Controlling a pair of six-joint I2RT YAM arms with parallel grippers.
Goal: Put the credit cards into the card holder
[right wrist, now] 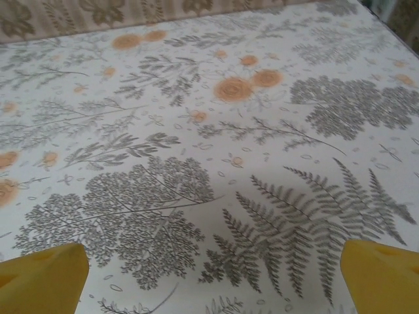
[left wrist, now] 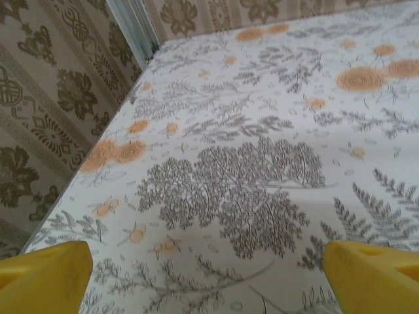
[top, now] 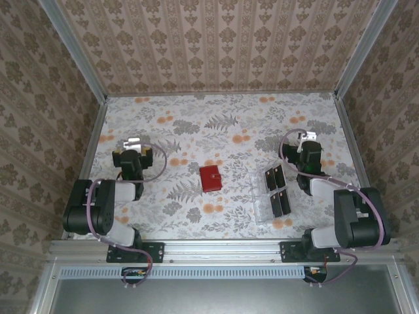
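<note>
The red card holder [top: 211, 178] lies shut on the flowered tabletop near the middle. Several black credit cards [top: 280, 203] stand in a clear plastic slotted tray [top: 270, 196] to its right. My left gripper [top: 133, 144] rests at the left side of the table, open, its yellow fingertips [left wrist: 46, 275] wide apart with only tablecloth between them. My right gripper [top: 306, 137] sits behind the tray at the right, also open, its yellow fingertips [right wrist: 383, 278] spread over bare cloth.
Patterned walls and metal frame posts [top: 91, 134] close in the table on three sides. The left wall runs close beside my left gripper [left wrist: 220, 288]. Open cloth lies between the card holder and the back wall.
</note>
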